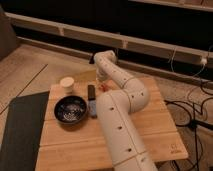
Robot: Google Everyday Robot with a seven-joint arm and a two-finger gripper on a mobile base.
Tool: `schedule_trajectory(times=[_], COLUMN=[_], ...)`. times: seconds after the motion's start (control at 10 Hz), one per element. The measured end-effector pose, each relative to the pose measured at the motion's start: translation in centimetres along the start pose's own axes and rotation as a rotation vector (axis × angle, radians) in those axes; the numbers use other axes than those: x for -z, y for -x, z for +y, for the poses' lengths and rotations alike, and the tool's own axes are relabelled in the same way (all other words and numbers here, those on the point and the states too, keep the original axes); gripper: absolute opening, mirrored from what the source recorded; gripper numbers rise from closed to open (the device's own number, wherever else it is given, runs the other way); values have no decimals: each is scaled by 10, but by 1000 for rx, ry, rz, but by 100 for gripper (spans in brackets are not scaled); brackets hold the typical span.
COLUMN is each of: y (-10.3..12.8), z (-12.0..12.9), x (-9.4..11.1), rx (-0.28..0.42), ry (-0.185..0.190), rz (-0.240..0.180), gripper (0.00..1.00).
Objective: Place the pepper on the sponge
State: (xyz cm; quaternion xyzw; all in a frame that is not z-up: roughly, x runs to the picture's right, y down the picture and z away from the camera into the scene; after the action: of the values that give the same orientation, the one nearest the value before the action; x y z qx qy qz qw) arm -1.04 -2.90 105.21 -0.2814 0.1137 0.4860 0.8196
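The pincer (102, 76) hangs low at the far edge of the worktop (152, 125), pointing down from the bent wrist of the white arm (119, 127); whether it is spread or pressed together cannot be told, for the wrist housing hides its tip; nothing can be seen pinched in it

Just at 6 o'clock of the pincer lies the pepper (104, 87), a small red-orange sliver on the wood; whether the pincer touches it cannot be told; the pepper is not on the sponge

At 9 o'clock of the pepper, just beside it, lies a narrow black block (91, 92), its long side running from far to near; at the block's 6 o'clock, close against its near end, sits the blue-grey sponge (93, 108), lying flat, its top bare, the arm's white casing close on its 3 o'clock side; the sponge is at about 7 o'clock of the pepper and apart from it

At 9 o'clock of the sponge, just beside it, stands a black bowl (57, 108); at the bowl's 12 o'clock stands a small cream cup (67, 83), upright; a tan board (85, 75) stands at 9 o'clock of the pincer, near it

Beyond the worktop's 9 o'clock edge lies a dark mat (20, 130); at 3 o'clock, cables (192, 107) trail over the floor
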Motion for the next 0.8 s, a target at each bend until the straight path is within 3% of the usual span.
schedule_trajectory(times=[0.2,0.5,0.8], y=[0,20,33], z=[-5,-5,23], x=[4,36,55], rx=[-20,-38,-16], ry=[-15,-47,-25], rz=[7,-31,-46], gripper=[1,0,0])
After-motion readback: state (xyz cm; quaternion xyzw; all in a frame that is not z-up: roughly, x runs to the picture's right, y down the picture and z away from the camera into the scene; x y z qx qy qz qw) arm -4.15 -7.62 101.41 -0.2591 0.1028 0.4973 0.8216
